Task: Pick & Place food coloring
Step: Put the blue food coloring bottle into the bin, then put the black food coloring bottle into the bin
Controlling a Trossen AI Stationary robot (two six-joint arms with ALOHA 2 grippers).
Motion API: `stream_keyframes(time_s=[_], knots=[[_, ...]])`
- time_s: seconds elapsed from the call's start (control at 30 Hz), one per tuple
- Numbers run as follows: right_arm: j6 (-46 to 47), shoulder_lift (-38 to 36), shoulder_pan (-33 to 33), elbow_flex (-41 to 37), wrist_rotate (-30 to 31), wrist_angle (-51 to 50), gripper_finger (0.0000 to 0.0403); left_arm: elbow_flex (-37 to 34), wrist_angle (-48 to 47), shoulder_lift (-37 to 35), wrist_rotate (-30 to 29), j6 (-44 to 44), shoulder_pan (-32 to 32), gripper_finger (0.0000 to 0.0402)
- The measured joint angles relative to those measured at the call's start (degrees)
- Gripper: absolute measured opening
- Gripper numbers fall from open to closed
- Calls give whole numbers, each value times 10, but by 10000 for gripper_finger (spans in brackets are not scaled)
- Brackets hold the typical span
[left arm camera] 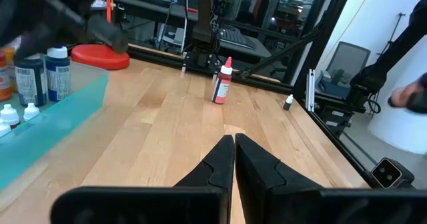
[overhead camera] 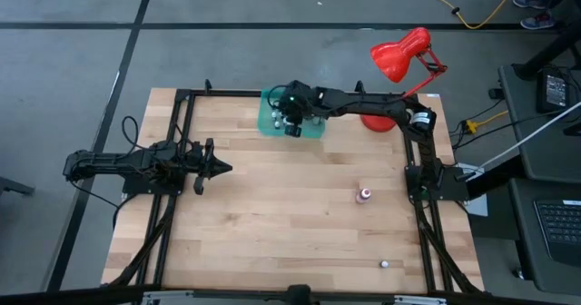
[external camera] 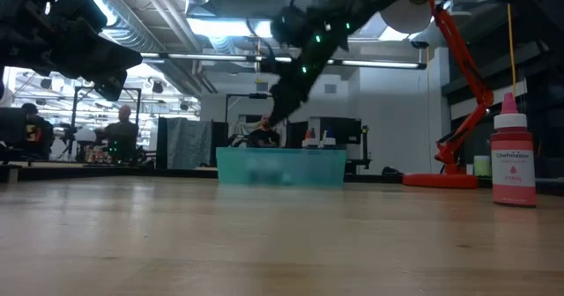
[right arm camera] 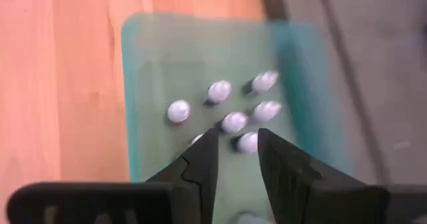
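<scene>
Two bottles are still to be placed: a pink bottle point(overhead camera: 365, 195) stands on the table point(overhead camera: 272, 223) near the right arm's base, and a small white one point(overhead camera: 385, 264) sits well apart from it, toward the near edge. The rest of the food coloring point(right arm camera: 233, 122) is already in the teal tray point(overhead camera: 269, 123) at the far side of the table, so most of the job seems done.

The right tool point(right arm camera: 235, 159) hovers over the tray, its jaws partly apart and empty, with pale caps just below them; I judge it is leaving for the next pick. The left tool point(left arm camera: 234, 159) waits over the table's left side, jaws pressed together, holding nothing.

The table is pale butcher-block wood inside a black frame. A red lamp point(overhead camera: 399, 55) stands at its far right corner. Beyond lies a workshop with desks, screens and ceiling lights; a person point(external camera: 117, 130) sits in the background.
</scene>
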Motion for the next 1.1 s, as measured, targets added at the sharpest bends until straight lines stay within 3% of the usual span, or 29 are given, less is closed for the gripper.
stream_keyframes(time_s=[0.43,0.57,0.7,0.9,1.0,1.1], knots=[[-88,-14,81,143,153,-91,106,0,0,0,0,0,0,12],[-90,-47,127,144,181,-132,86,0,0,0,0,0,0,10],[-65,-95,185,141,250,-199,56,0,0,0,0,0,0,9],[22,-168,303,141,361,-374,18,0,0,0,-1,0,0,12],[144,-185,384,141,362,-503,7,0,0,0,-1,0,0,12],[321,-189,459,141,316,-608,5,0,0,0,-2,0,0,11]])
